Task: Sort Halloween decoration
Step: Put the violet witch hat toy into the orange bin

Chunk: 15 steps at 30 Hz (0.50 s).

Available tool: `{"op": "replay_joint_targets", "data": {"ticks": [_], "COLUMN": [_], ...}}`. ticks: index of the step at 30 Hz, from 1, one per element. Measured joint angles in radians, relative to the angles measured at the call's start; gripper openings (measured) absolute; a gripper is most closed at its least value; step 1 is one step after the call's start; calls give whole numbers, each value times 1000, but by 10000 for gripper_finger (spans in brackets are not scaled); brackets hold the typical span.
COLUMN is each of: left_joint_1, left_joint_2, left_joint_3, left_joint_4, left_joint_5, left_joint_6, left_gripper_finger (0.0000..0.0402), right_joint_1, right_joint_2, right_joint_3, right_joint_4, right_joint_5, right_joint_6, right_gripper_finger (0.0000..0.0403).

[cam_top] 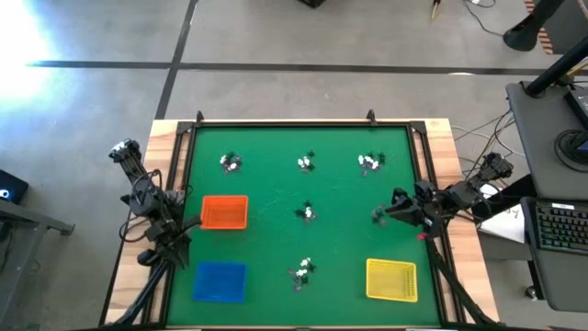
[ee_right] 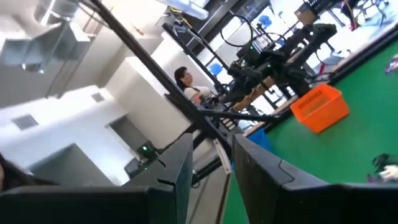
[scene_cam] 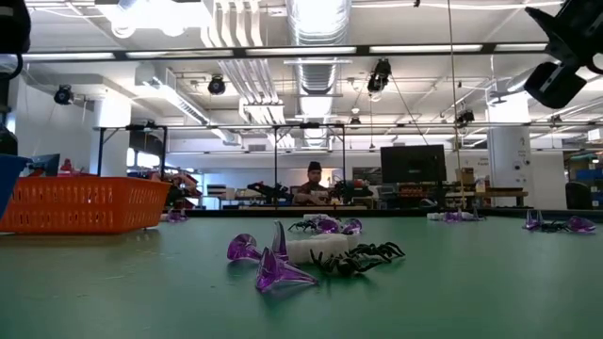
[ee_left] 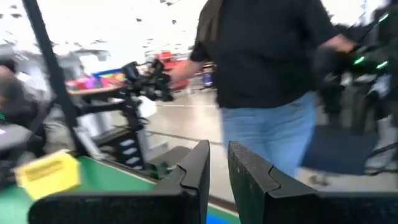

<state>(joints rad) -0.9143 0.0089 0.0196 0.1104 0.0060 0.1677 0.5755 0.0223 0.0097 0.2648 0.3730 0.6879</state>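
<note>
- The left gripper (ee_left: 216, 171) waits at the green table's (cam_top: 276, 184) 9 o'clock edge, its dark fingers (ee_left: 193, 171) narrowly parted around nothing.
- The right gripper (ee_right: 208, 165) hovers at the 3 o'clock edge, its fingers (ee_right: 180, 168) slightly wider apart, also holding nothing.
- The tiny white, black and purple Halloween trinkets (cam_top: 307, 213) lie in small clusters across the mat: three toward 12 o'clock, one central, one toward 6 o'clock, one near the right gripper.
- An orange mesh tray (cam_top: 224, 211) sits at 9 o'clock, a blue tray (cam_top: 220, 280) at 7, a yellow tray (cam_top: 391, 279) at 5.

Six trinket clusters (cam_top: 307, 213), three trays (cam_top: 224, 211), two arms (cam_top: 152, 207)
</note>
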Motion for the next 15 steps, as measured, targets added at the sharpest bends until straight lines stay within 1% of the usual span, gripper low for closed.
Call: {"op": "replay_joint_targets", "data": {"ticks": [3, 6, 8, 10, 13, 15], "left_joint_1": [0, 0, 0, 0, 0, 0], "left_joint_2": [0, 0, 0, 0, 0, 0], "left_joint_3": [0, 0, 0, 0, 0, 0], "left_joint_4": [-2, 24, 28, 26, 10, -3], "left_joint_5": [-47, -97, -117, -121, -110, -70], "left_joint_6": [135, 230, 240, 241, 236, 235], "left_gripper_finger": [41, 41, 41, 41, 41, 41], "right_joint_1": [0, 0, 0, 0, 0, 0], "right_joint_2": [0, 0, 0, 0, 0, 0], "right_joint_3": [0, 0, 0, 0, 0, 0], "right_joint_4": [-1, -1, -1, -1, -1, 0], "right_joint_5": [41, 140, 219, 265, 275, 277], "right_joint_6": [34, 7, 2, 2, 10, 37], "right_gripper_finger": [105, 105, 105, 105, 105, 105]}}
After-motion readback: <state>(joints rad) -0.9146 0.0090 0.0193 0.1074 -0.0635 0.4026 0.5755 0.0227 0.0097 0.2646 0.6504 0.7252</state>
